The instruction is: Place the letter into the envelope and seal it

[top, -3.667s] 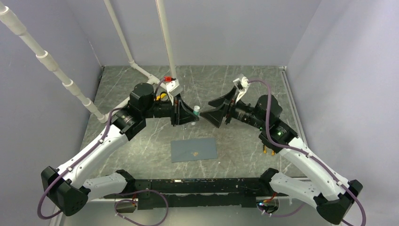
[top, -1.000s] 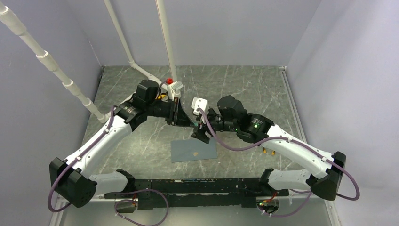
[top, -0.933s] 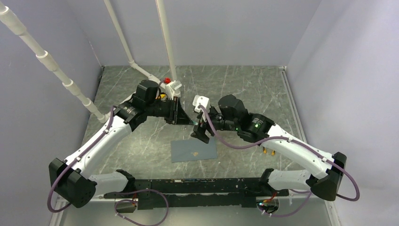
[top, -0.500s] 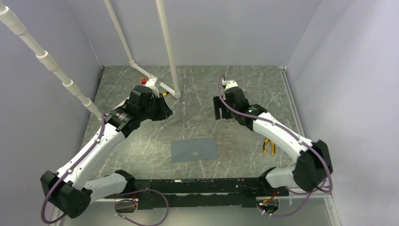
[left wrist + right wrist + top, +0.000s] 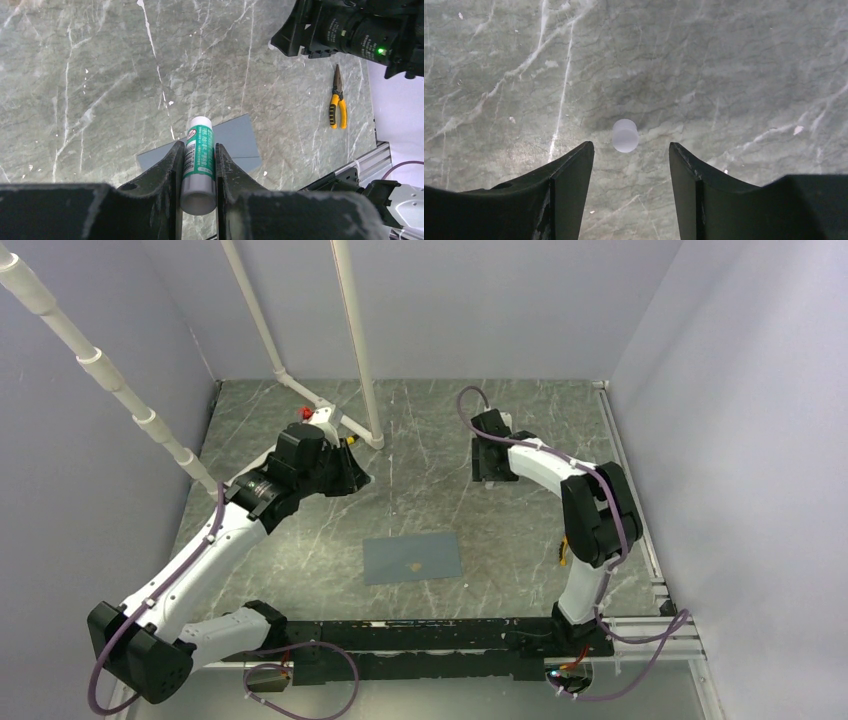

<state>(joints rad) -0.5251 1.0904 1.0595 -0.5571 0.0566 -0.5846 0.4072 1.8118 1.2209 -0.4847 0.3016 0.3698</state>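
Left wrist: my left gripper (image 5: 198,147) clamps glue stick (image 5: 199,172), pliers (image 5: 338,100) aside; right wrist shows cap (image 5: 625,135), right gripper (image 5: 630,150) wide.

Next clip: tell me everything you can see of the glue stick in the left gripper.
The glue stick is a white, plastic-looking cylinder with a green-and-white printed label and a red mark near its far end; both ends are plain white. The left gripper is clamped on its body, the stick lying lengthwise between the jaws, tip pointing away from the wrist. It is held off the table, the grey envelope showing behind its tip. Nothing else touches it.
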